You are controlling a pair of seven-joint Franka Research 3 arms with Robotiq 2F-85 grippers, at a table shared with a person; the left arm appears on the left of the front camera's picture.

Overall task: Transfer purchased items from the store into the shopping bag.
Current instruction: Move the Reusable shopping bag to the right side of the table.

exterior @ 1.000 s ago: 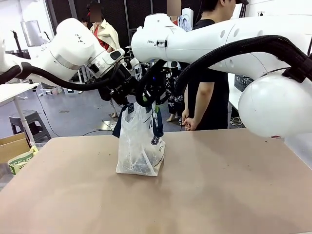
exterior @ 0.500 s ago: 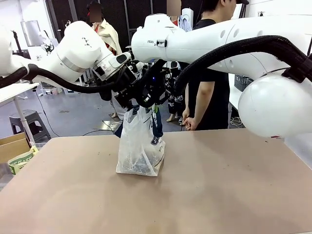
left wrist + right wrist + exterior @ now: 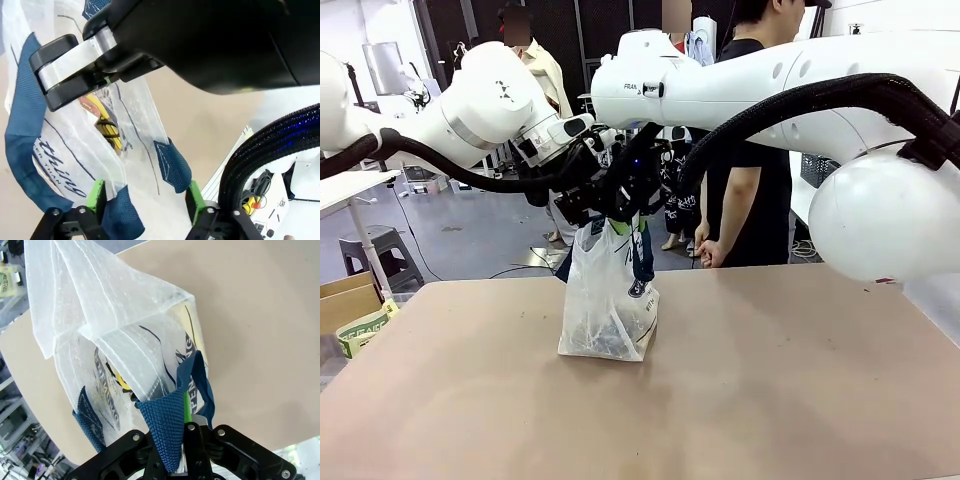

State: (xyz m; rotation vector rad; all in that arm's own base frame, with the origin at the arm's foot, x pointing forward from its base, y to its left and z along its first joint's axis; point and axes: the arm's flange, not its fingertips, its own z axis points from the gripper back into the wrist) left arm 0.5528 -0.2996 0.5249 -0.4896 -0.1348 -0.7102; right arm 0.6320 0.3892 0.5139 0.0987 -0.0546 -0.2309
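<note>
The bag [image 3: 608, 305] stands on the desk [image 3: 740, 390], mid-left, its top lifted. The right end effector [image 3: 186, 432] is pinched shut on one navy handle [image 3: 167, 422]. Since a second ago the left end effector [image 3: 145, 196] has come down to the bag's mouth; its green pads [image 3: 95, 192] sit spread either side of the other handle [image 3: 172, 165], not yet gripping. Likely it is about to grip that handle.

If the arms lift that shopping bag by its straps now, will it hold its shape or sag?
Probably sags: the shopping bag is thin, crinkled film. The right tool, shut on a navy strap, already stretches it upward. Contents look few, so likely light.
</note>
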